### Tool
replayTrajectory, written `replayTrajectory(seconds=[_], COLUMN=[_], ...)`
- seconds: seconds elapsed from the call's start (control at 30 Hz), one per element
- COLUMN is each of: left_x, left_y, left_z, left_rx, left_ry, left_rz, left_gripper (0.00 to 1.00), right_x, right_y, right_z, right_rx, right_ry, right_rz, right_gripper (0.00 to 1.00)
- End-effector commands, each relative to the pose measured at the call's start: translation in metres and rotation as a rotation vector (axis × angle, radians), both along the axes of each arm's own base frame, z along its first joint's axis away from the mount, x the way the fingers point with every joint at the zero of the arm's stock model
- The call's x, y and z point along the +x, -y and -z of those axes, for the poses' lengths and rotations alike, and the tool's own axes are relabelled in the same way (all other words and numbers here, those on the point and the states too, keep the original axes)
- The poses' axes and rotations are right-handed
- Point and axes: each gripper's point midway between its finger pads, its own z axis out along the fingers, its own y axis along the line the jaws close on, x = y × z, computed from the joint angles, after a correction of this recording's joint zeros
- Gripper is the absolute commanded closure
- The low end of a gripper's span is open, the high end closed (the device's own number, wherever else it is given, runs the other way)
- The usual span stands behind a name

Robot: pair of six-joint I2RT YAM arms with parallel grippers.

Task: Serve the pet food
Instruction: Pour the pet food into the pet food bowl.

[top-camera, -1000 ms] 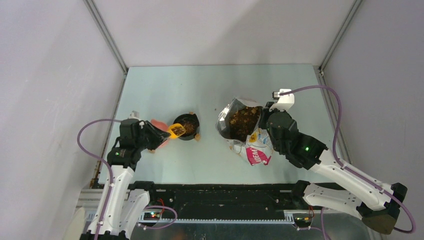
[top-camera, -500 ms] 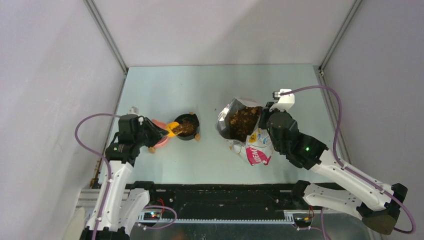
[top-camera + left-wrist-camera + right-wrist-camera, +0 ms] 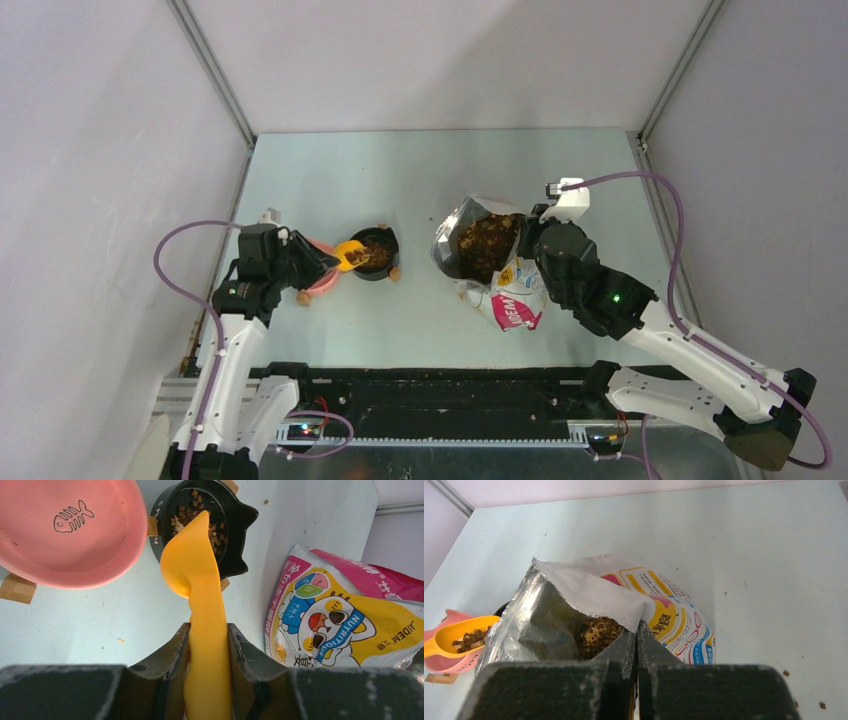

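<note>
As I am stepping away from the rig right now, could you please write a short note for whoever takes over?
Left tool: shut on the yellow scoop by its handle, with the scoop head over the black bowl.
Right tool: shut on the rim of the bag, which is open.
Pet food: mostly in the bag, some in the black bowl, some in the scoop.
Done: black bowl partly filled.
Left: empty the scoop. The pink bowl shows no food, so it probably needs a serving too.
</note>
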Motion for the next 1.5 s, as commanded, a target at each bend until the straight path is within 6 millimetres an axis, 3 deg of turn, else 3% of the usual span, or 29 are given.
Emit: replayTrajectory(seconds=[0.0, 0.33, 0.47, 0.9, 1.47], left_x=[0.015, 0.026, 0.027, 0.001, 0.019], left_y=[0.005, 0.015, 0.007, -0.018, 0.015], left_z=[-0.033, -0.040, -0.042, -0.042, -0.061], left_rx=[0.006, 0.099, 0.150, 0.258, 0.234], left_ry=[0.116, 0.096, 0.085, 0.045, 0.118], left_rz=[0.034, 0.064, 0.028, -0.033, 0.108], left_gripper=[1.00, 1.00, 1.00, 1.00, 1.00], right_x=[-0.002, -0.001, -0.001, 0.001, 0.004], right_y=[0.000, 0.000, 0.000, 0.002, 0.005], right_z=[-0.030, -0.030, -0.029, -0.027, -0.024], right_rx=[0.121, 0.121, 0.123, 0.119, 0.115], right_ry=[0.070, 0.067, 0.065, 0.058, 0.049], right_rz=[-0.001, -0.001, 0.000, 0.006, 0.018], right_gripper=[1.00, 1.00, 1.00, 1.00, 1.00])
